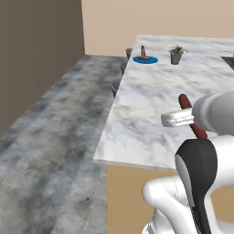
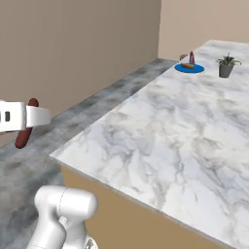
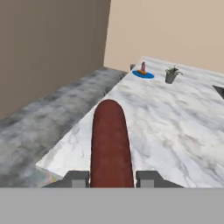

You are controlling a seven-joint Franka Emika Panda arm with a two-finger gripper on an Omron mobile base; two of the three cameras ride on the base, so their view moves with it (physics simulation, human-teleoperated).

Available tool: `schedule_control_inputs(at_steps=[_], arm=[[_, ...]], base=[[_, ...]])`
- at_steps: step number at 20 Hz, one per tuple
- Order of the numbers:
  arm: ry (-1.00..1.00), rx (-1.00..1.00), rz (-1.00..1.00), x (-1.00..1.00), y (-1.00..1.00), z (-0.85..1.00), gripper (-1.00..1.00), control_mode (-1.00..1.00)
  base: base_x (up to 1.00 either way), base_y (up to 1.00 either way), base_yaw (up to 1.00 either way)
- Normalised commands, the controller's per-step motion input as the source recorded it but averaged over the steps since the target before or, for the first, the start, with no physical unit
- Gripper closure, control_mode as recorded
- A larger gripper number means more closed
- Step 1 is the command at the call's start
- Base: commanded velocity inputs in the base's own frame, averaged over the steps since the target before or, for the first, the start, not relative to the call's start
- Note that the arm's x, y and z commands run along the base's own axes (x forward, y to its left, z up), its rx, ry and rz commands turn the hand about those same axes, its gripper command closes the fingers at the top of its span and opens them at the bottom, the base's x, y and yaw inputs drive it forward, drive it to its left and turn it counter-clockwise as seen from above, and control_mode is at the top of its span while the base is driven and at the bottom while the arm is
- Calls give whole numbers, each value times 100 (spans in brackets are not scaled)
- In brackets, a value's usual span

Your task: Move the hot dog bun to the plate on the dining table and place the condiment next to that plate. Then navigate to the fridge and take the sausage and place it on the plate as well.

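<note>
My gripper (image 3: 111,178) is shut on the dark red sausage (image 3: 110,144), which sticks out ahead of the fingers. The sausage (image 1: 191,118) hangs above the near end of the marble dining table (image 1: 151,105), held by the gripper (image 1: 179,119). From the right, the sausage (image 2: 26,124) and gripper (image 2: 24,116) sit at the left edge. Far across the table lies the blue plate (image 1: 145,60) with the orange-brown hot dog bun (image 1: 143,57) on it. The dark red condiment (image 1: 142,50) bottle stands just behind the plate (image 2: 189,68).
A small potted plant (image 1: 176,55) stands on the table right of the plate. A dark sink corner (image 1: 228,61) shows at the table's right edge. Stools (image 1: 123,68) line the table's left side. Grey floor (image 1: 50,137) runs left of the table, bounded by a brown wall.
</note>
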Motion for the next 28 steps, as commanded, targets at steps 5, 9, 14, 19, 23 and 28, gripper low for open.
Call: schedule_control_inputs(at_steps=[5,9,14,19,23,28], arm=[[0,0,0,0,0,0,100,100],[0,0,0,0,0,0,100,100],[0,0,0,0,0,0,100,100],[0,0,0,0,0,0,100,100],[0,0,0,0,0,0,100,100],[0,0,0,0,0,0,100,100]], base=[[59,100,-40],[55,100,-40],[52,100,-39],[51,100,-39],[59,100,-41],[65,99,-45]])
